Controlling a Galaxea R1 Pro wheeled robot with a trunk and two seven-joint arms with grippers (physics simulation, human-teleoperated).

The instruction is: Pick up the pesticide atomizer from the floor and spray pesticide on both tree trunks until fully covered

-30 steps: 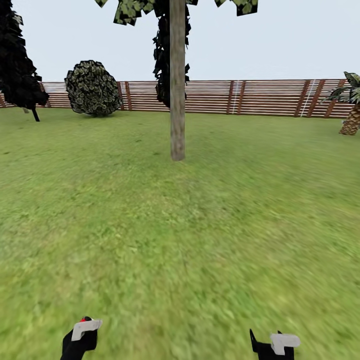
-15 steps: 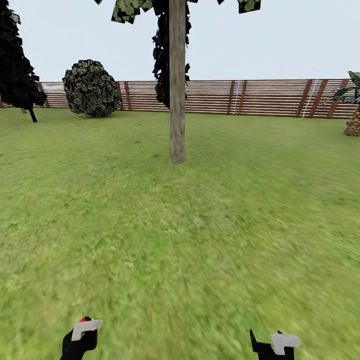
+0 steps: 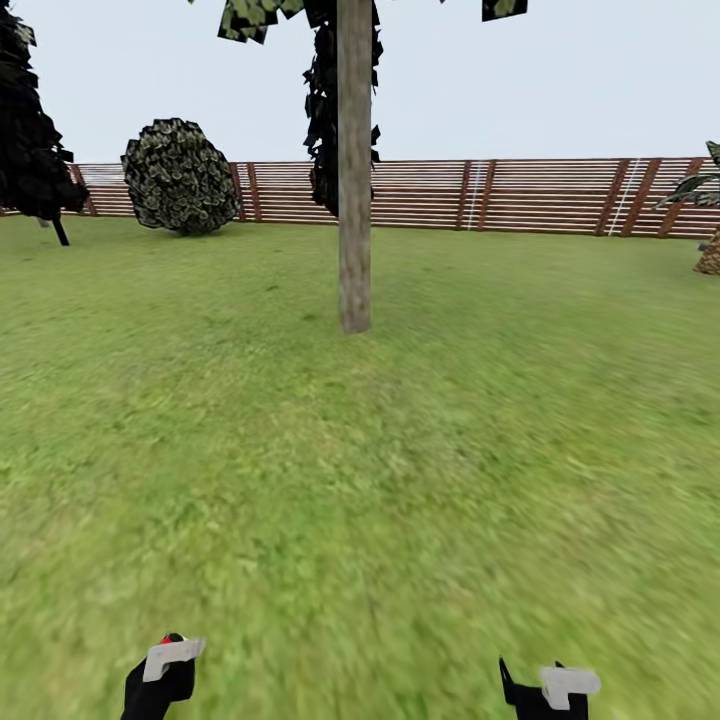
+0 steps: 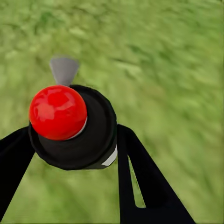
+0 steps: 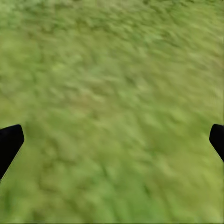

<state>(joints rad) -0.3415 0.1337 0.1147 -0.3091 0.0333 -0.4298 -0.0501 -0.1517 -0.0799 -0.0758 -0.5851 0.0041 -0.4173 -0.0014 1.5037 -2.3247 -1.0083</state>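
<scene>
lawn (image 3: 400,480): blurry mottled green, yellowish patches
tree trunk (image 3: 354,200): mottled grey-brown, pale
canopy (image 3: 250,15): blocky dark green, lighter flecks
fence (image 3: 540,195): reddish-brown horizontal slats, darker posts
round bush (image 3: 180,177): near-black, speckled pale green
conifer (image 3: 30,120): almost black
sky (image 3: 560,80): flat pale grey
atomizer (image 4: 74,126): black body, glossy red cap, grey nozzle, small white mark
left gripper (image 4: 70,182): black fingers
right gripper (image 5: 112,140): black fingertips

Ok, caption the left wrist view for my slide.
Left gripper clamps the red-capped black atomizer above blurred lawn.
</scene>
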